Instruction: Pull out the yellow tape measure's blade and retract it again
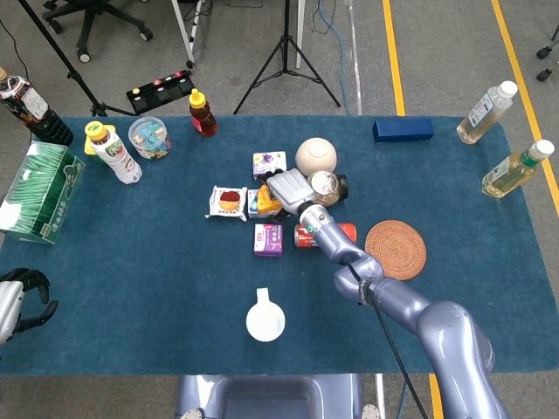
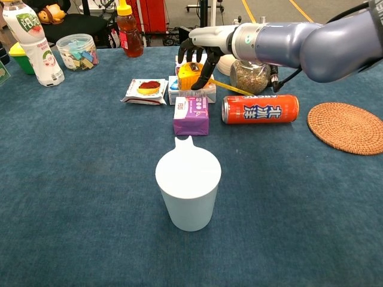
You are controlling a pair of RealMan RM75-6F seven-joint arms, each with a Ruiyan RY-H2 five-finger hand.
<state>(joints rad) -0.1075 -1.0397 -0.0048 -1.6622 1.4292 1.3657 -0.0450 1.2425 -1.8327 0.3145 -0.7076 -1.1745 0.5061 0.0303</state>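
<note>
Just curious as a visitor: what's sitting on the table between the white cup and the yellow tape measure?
In the chest view, a purple box lies between the white cup and the yellow tape measure.

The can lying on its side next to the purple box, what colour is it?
The can is orange-red with white writing, clearest in the chest view.

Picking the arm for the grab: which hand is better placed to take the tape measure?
Right. The right hand already has its fingers draped over the yellow tape measure; the left hand sits at the table's near-left edge.
</note>
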